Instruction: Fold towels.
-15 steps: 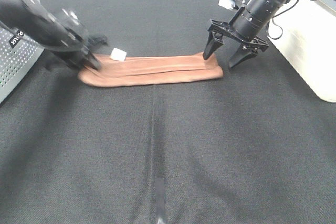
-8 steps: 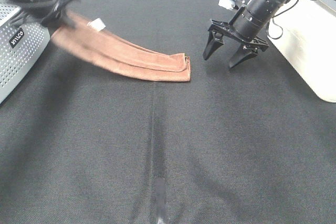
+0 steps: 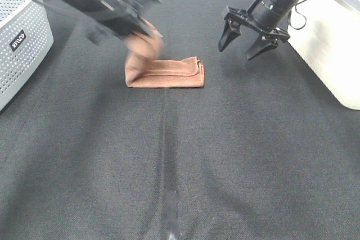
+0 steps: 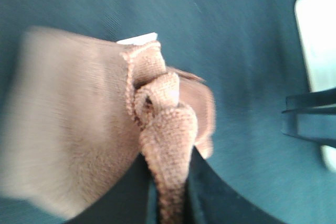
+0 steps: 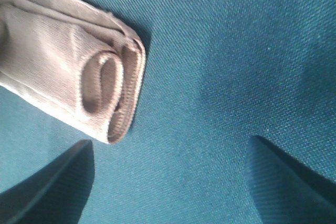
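Observation:
The reddish-brown towel (image 3: 169,75) lies as a narrow folded strip on the black table. My left gripper (image 3: 145,37) is shut on its left end and holds that end lifted above the strip, blurred by motion. In the left wrist view the bunched hem (image 4: 165,129) is pinched between the fingers (image 4: 123,195), with the white tag (image 4: 137,39) behind it. My right gripper (image 3: 242,42) is open and empty, raised just right of the towel's right end. The right wrist view shows that layered end (image 5: 100,85) ahead of the open fingers (image 5: 47,187).
A grey perforated box (image 3: 19,49) stands at the left edge. A white box (image 3: 332,43) stands at the right edge, close behind the right arm. The black cloth table (image 3: 180,161) spreads toward the front.
My left gripper has swept the towel's left end up and to the right, over the strip. The towel now lies shorter, doubled toward its right end. The right gripper rose slightly.

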You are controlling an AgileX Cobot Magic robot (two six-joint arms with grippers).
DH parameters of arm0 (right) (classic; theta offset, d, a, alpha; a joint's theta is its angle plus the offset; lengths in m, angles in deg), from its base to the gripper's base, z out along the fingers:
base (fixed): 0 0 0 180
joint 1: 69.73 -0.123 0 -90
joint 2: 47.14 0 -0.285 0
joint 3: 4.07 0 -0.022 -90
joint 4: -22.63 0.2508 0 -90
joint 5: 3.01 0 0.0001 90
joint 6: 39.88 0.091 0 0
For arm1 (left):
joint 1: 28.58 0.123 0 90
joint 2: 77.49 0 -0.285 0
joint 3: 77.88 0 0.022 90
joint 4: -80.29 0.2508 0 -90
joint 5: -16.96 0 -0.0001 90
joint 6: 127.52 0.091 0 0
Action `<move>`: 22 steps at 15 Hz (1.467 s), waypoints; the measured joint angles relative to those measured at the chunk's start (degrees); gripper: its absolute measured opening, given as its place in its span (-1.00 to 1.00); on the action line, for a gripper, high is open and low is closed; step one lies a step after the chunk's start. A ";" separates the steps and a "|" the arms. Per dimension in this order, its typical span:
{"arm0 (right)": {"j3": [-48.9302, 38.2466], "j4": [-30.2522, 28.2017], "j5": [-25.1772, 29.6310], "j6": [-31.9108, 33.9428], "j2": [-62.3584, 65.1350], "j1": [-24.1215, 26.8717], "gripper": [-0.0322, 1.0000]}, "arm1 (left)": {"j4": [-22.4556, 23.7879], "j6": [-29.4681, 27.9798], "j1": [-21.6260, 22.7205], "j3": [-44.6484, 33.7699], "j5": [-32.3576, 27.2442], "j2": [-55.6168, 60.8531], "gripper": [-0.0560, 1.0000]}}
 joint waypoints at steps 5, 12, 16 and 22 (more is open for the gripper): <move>0.00 0.00 0.00 0.29 0.00 0.00 0.51 | -8.48 -0.06 -3.55 0.00 6.02 -3.50 0.17; 0.00 8.48 0.00 0.29 0.00 0.00 0.51 | -16.33 2.58 -3.27 2.92 9.51 -3.55 0.40; 0.00 22.29 0.00 -4.47 0.00 -2.23 0.51 | -11.69 8.71 4.07 5.44 9.40 -0.63 0.40; 0.00 26.99 0.23 -12.43 -1.66 -11.06 0.51 | -9.05 9.11 9.22 5.56 7.56 -0.17 0.40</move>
